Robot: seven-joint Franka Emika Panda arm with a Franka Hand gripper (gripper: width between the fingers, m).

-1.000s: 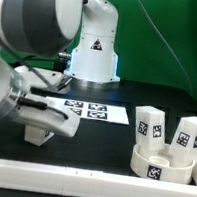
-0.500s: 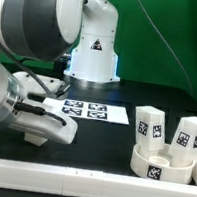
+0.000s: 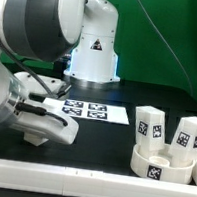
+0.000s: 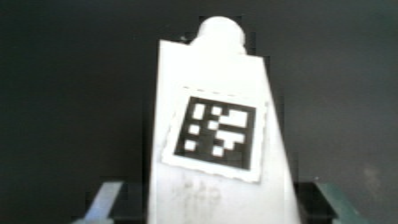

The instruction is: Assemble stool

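The arm (image 3: 33, 48) was bent low over the exterior view's left, and the gripper (image 4: 210, 205) was seen clamped, fingers (image 4: 111, 200) on both flanks.

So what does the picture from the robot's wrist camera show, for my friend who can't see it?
A chunky white stool leg fills the wrist view, tapering to a rounded tip, with a black-and-white square tag stuck on its face. It stands out against a dark background. The gripper has one finger on each side of the leg's wide end.

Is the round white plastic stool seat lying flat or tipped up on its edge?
Lying flat. In the exterior view the round white seat rests on the black table, its tagged rim facing the camera, two white legs standing in it.
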